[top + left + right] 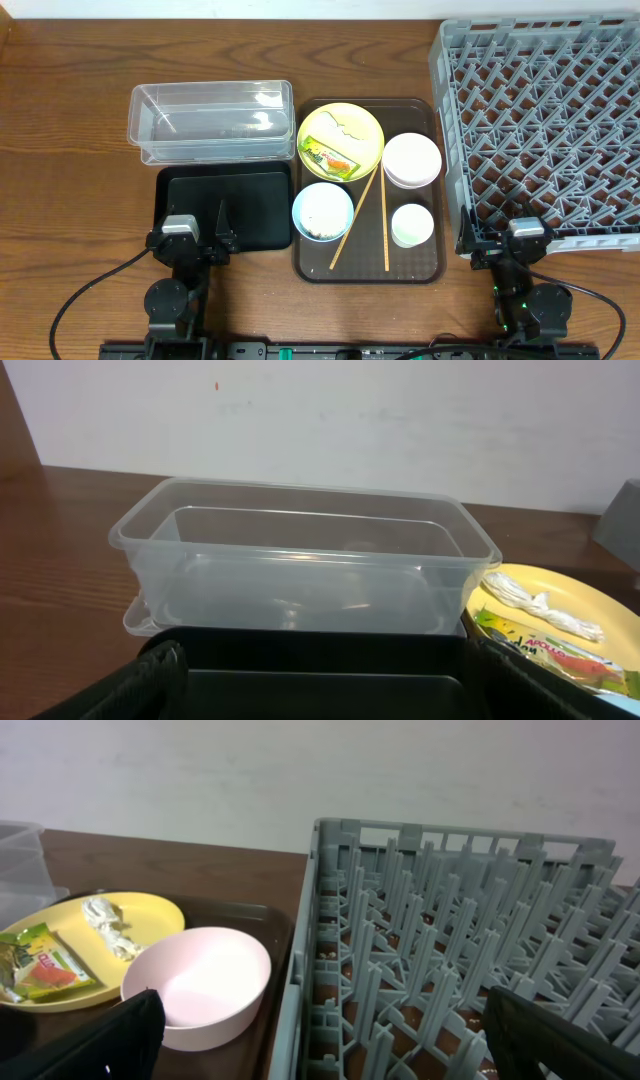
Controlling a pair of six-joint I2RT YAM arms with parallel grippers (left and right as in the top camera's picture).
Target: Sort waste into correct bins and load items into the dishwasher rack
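Note:
The clear tub (210, 120) stands at the back left, with the shallow black tray (225, 205) in front of it. The yellow plate (340, 140) holds the green-yellow wrapper (330, 160). The pink bowl (411, 160), the light blue bowl (322, 212) with white rice grains in it, the white cup (412, 225) and two chopsticks (355, 220) lie on the brown serving tray. The grey rack (545, 120) fills the right side. My left gripper (195, 238) is open and empty at the black tray's near edge (320, 670). My right gripper (505, 242) is open and empty at the rack's near left corner (330, 1040).
The brown serving tray (430, 265) sits between the black tray and the rack. A small crumpled white scrap (343, 125) also lies on the yellow plate. The left wrist view shows the tub (300, 560) and the plate (590, 610). The right wrist view shows the pink bowl (200, 985).

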